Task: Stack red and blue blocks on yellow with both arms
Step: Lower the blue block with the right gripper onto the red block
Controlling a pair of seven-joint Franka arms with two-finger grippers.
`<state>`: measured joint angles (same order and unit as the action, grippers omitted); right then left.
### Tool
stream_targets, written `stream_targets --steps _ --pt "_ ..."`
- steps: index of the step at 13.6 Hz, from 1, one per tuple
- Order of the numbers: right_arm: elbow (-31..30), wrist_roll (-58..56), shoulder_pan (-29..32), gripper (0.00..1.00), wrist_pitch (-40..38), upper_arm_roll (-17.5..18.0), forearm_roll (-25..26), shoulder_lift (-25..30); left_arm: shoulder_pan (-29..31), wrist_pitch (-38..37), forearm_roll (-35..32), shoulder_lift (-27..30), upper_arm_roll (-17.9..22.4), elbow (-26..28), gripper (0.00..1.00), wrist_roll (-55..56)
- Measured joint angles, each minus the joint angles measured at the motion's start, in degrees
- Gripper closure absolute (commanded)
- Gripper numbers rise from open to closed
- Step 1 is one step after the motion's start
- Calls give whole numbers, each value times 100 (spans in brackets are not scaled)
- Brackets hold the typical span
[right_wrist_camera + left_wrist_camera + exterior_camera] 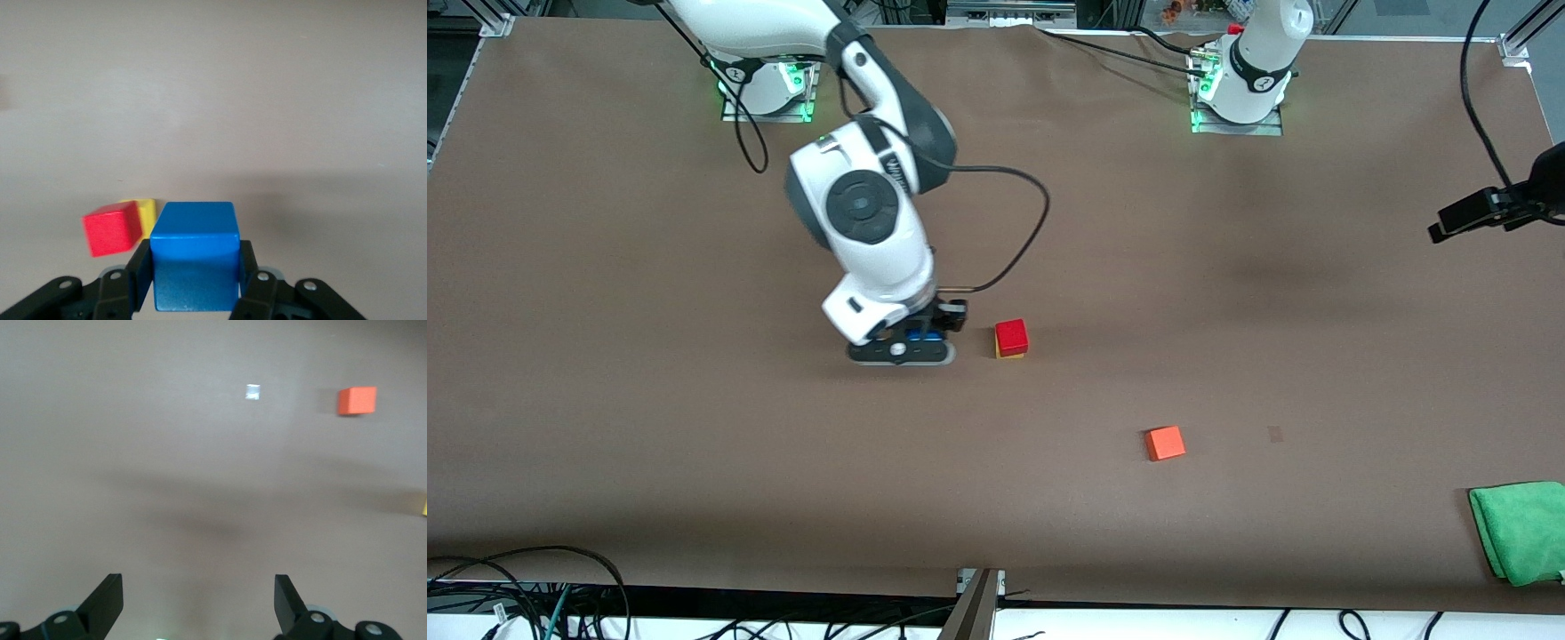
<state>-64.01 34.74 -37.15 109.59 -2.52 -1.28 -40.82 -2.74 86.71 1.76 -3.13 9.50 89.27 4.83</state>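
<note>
The deep red cube (pixel 1011 335) sits on the yellow cube (pixel 1009 355) near the table's middle. Only a thin edge of the yellow one shows. My right gripper (pixel 919 345) is shut on the blue cube (pixel 926 336) and holds it well above the table, beside the stack toward the right arm's end. In the right wrist view the blue cube (pixel 195 240) fills the space between the fingers of the gripper (pixel 195 270), with the red cube (pixel 111 229) and the yellow cube (pixel 148 212) beside it. My left gripper (pixel 199 600) is open and empty, high over bare table.
An orange-red cube (pixel 1165 442) lies nearer the front camera, toward the left arm's end, and shows in the left wrist view (pixel 357 400). A green cloth (pixel 1520 529) lies at the front corner there. My left gripper with its cable (pixel 1494 209) juts in at that end.
</note>
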Motion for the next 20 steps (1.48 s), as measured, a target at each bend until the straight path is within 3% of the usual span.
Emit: stream_targets --steps 4,13,20 --pt "204 30 -169 65 528 10 0 -324 -24 377 -76 -57 -56 261 0 -23" --pt "478 30 -506 66 577 90 3 -769 -29 560 -78 -191 -60 344 0 -24" --pt "836 30 -551 66 675 86 3 -802 -29 566 -78 -190 -64 337 0 -24"
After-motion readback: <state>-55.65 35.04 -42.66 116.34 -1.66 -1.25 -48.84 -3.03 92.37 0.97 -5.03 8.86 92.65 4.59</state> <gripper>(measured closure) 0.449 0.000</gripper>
